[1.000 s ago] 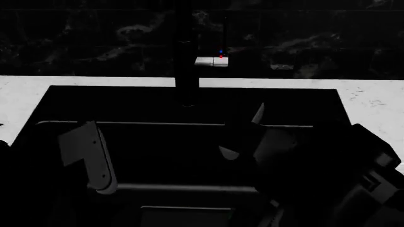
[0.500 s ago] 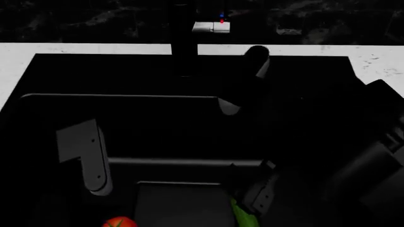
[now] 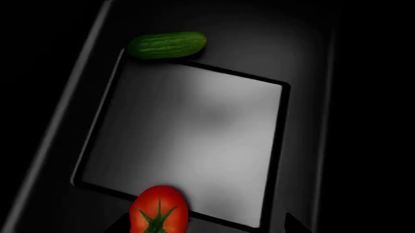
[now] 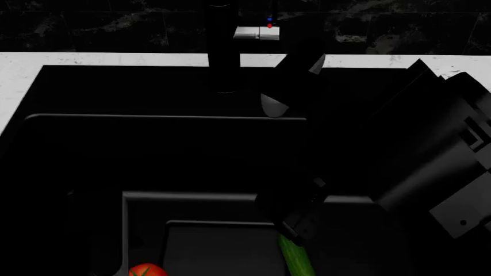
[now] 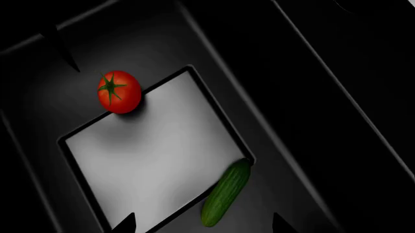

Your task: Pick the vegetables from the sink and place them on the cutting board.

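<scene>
The right claw [image 4: 295, 230] hung low inside the sink [image 4: 153, 92], just above the near end of the cucumber [image 4: 295, 259]; it was so dark against the basin that I could not tell from the head view whether its fingers were spread or pressed together. In the right wrist view only two dark fingertips [image 5: 124, 223] showed at the picture's edge, set apart, with the cucumber between them. The left claw could not be made out in the head view; in the left wrist view just its dark tips [image 3: 292, 224] showed, and its state could not be told.

The cucumber [image 5: 226, 193] lay on the sink floor along one edge of the grey square recessed panel [image 5: 155, 150], overlapping that edge slightly. The tomato [image 5: 119, 91] sat at the opposite side of the panel, stem up, well apart from the cucumber. In the left wrist view the tomato [image 3: 159, 209] was nearest, the cucumber [image 3: 166, 45] across the panel [image 3: 194, 141].

Beyond the basin, the black faucet [image 4: 225, 46] rose from the black back rim of the sink.
</scene>
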